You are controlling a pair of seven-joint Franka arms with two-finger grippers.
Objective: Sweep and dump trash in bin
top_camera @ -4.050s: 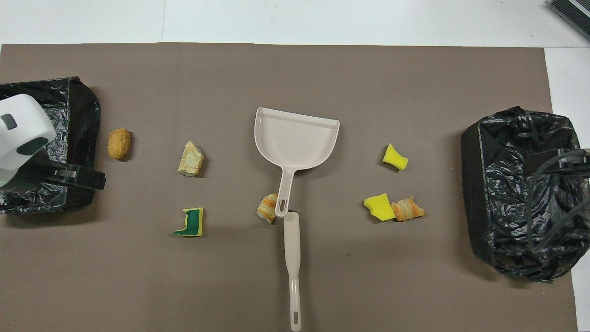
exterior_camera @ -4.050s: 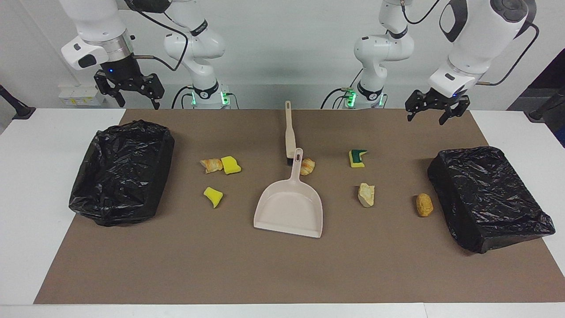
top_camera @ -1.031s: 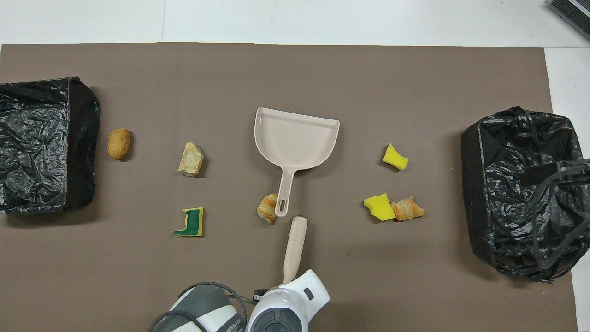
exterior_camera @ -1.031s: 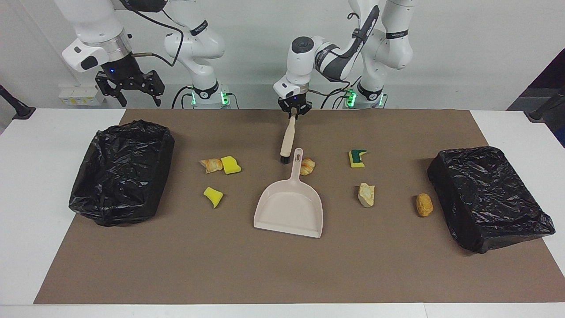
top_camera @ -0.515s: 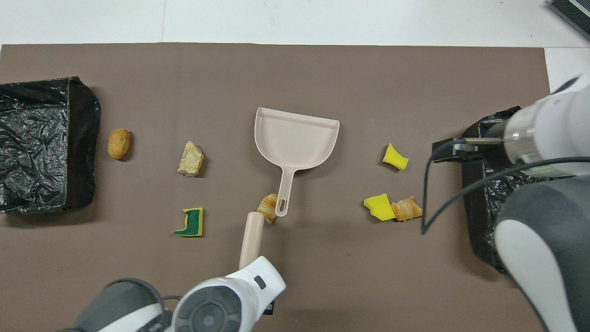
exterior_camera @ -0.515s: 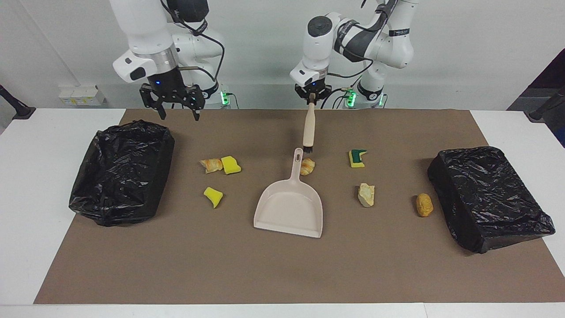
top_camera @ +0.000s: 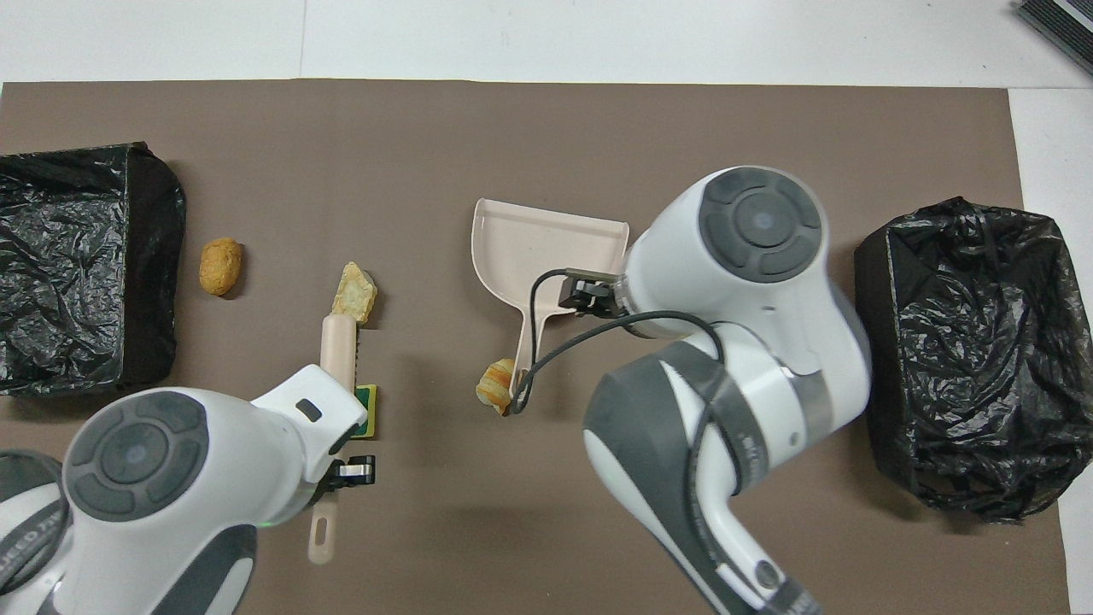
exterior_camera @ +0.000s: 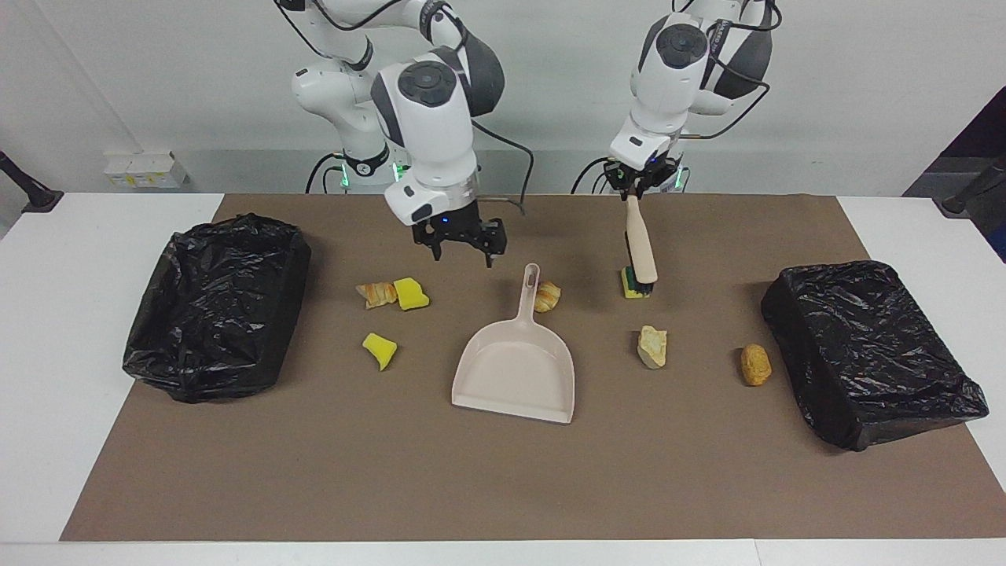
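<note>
From the facing view, the left gripper (exterior_camera: 638, 185) is clamped on the handle end of the beige brush (exterior_camera: 640, 240), which is held about level with its bristles facing sideways, well above the green-layered sponge piece (exterior_camera: 630, 281). The right gripper (exterior_camera: 462, 240) hangs with its fingers spread wide and holding nothing, over the mat just beside the dustpan (exterior_camera: 516, 368) handle. The trash lies scattered on the brown mat (exterior_camera: 503, 479): a croissant bit (exterior_camera: 547, 296) touching the dustpan handle, a pale bread chunk (exterior_camera: 652, 347) and a round golden roll (exterior_camera: 755, 365) toward the left arm's bin (exterior_camera: 868, 354), and a croissant chunk (exterior_camera: 376, 294) with two yellow sponge pieces (exterior_camera: 410, 293) (exterior_camera: 380, 349) toward the right arm's bin (exterior_camera: 216, 304). These bits look light and soft, likely to roll or skid ahead of the bristles, so short, low strokes seem wise. The stiff dustpan is probably best taken by its slim handle. From overhead, the brush (top_camera: 337, 342) crosses the green sponge (top_camera: 366, 400), its head close to the pale chunk (top_camera: 353, 293), while the right arm hides the pieces at its end.
</note>
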